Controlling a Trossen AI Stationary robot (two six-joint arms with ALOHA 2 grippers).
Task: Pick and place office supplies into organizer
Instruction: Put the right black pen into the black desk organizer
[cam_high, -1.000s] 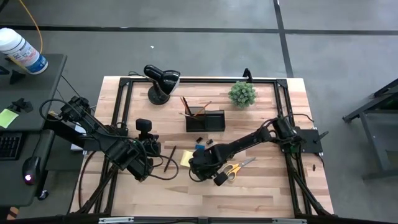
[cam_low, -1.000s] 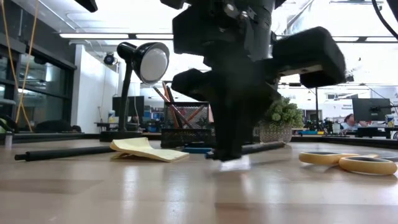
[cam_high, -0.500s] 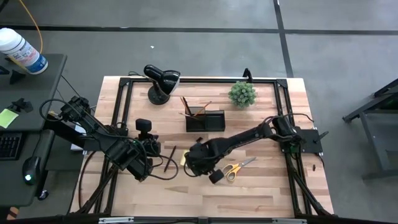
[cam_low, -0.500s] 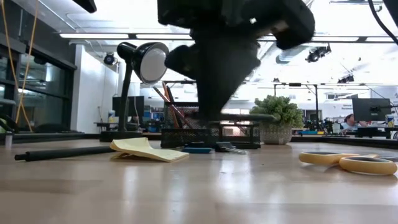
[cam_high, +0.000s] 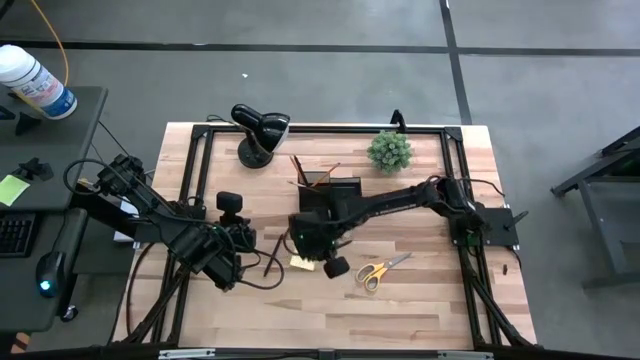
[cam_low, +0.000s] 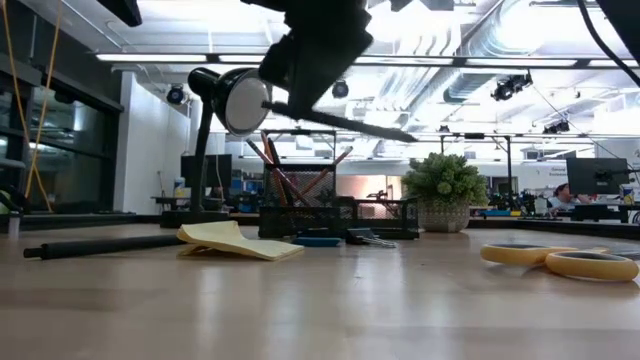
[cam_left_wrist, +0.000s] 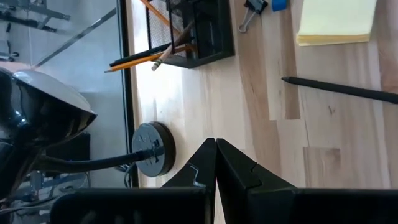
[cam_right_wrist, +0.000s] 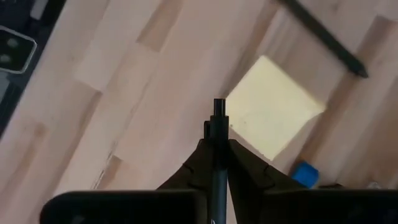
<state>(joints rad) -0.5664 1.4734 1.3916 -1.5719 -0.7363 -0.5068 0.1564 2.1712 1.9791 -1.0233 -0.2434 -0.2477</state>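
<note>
So right gripper (cam_right_wrist: 214, 146) pinching dark pen (cam_right_wrist: 217, 124), carrying it above sticky pad (cam_right_wrist: 273, 115), not yet at organizer (cam_high: 330, 192). Scissors (cam_high: 378, 270), second pen (cam_left_wrist: 348, 90), clip (cam_left_wrist: 252, 7), blue block (cam_right_wrist: 303, 174) left on table; pencils (cam_left_wrist: 146, 57) already in cup. Left gripper (cam_left_wrist: 216, 163) pressed together, idle. Only low view shows carried pen well off table

Two dark, cable-laced robot arms

Both arms are matte black with blocky joint housings; loose black cables loop along the left arm (cam_high: 150, 210), and the right arm (cam_high: 400, 205) is a slimmer run of links. The left gripper (cam_left_wrist: 216, 163) and right gripper (cam_right_wrist: 216, 155) each have dark, angular, stepped fingers.
</note>
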